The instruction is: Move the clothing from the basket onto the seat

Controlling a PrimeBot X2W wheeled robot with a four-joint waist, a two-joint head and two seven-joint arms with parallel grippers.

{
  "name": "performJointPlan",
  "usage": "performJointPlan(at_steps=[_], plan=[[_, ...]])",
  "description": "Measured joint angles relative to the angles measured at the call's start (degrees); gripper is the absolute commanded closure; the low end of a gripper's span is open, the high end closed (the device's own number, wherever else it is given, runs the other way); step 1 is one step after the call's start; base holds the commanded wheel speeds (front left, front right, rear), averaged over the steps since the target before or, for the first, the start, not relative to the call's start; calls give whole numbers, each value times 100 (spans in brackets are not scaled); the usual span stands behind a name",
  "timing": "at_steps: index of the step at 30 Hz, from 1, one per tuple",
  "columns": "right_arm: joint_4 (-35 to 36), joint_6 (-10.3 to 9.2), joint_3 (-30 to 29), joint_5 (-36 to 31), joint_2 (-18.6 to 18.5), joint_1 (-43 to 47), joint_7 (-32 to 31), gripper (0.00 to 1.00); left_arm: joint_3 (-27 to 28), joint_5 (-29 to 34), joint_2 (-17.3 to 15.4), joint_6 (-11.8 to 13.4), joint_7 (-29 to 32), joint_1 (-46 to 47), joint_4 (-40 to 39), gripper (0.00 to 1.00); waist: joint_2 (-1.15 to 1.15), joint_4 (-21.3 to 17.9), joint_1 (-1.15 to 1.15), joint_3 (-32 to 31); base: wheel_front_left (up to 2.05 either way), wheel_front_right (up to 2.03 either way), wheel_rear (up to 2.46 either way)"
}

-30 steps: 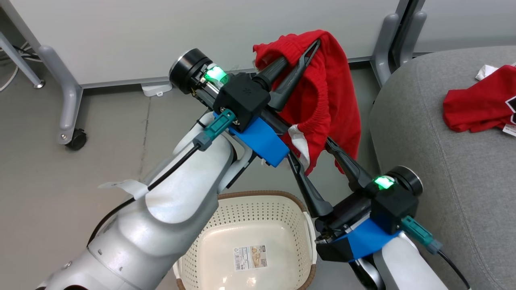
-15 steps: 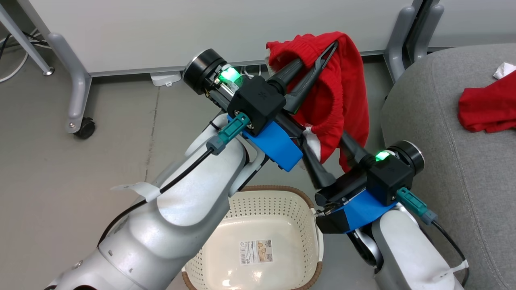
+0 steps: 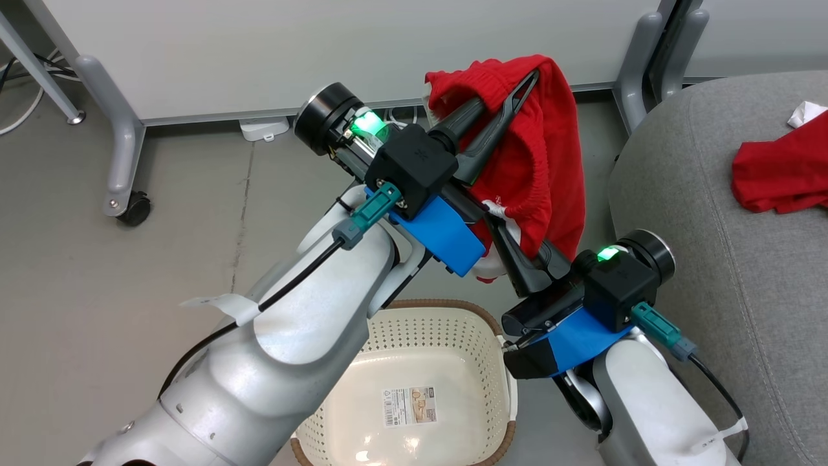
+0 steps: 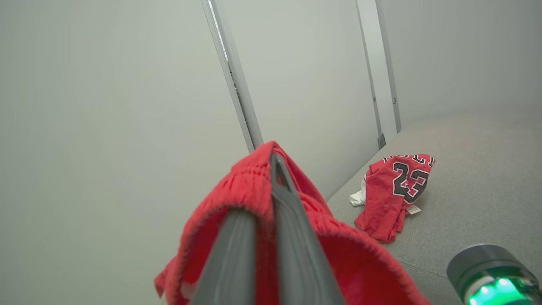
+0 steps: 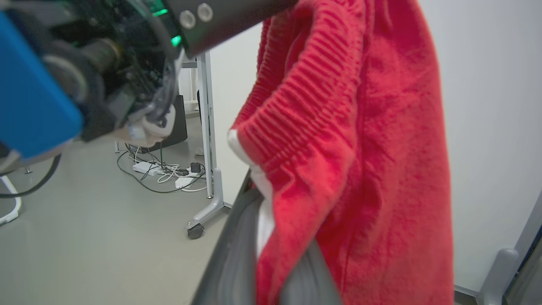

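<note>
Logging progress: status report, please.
Left gripper, right gripper shut on red shorts, out of cream perforated basket. Red "23" jersey on grey fabric sofa. No obstruction seen.

Red shorts with white trim hung bunched in the air, clear of the upright cream perforated basket — the red "23" jersey lay crumpled on the light-grey fabric sofa right of that basket.

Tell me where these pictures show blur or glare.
Head view: sharp and evenly lit, with glare spots on the basket floor. Left wrist view: the fingers are soft, the jersey sharper. Right wrist view: the shorts are slightly soft, the blue mount blurred.
</note>
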State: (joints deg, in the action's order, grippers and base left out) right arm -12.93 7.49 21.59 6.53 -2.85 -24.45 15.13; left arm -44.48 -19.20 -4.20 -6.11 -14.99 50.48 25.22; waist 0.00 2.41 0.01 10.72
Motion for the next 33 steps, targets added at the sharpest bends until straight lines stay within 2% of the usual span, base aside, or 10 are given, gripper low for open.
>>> performJointPlan(at_steps=[11,12,13,14,33], plan=[[4,-1,46,69,0,1,0,100,16,13,21,-34,-1,-31,57,100,0,2,0,-1,0,0,0],[5,0,48,69,0,1,0,100,18,11,22,-42,0,-41,63,79,0,4,0,2,0,0,0],[9,-1,48,69,0,1,0,100,18,11,24,-43,0,-48,64,31,0,5,0,8,0,0,0],[10,0,48,69,0,1,0,100,18,11,26,-43,0,-50,64,0,0,6,0,12,0,0,0],[77,0,-29,140,0,-19,0,100,-164,-97,69,-98,-1,-69,315,0,0,-28,-1,81,0,0,0]])
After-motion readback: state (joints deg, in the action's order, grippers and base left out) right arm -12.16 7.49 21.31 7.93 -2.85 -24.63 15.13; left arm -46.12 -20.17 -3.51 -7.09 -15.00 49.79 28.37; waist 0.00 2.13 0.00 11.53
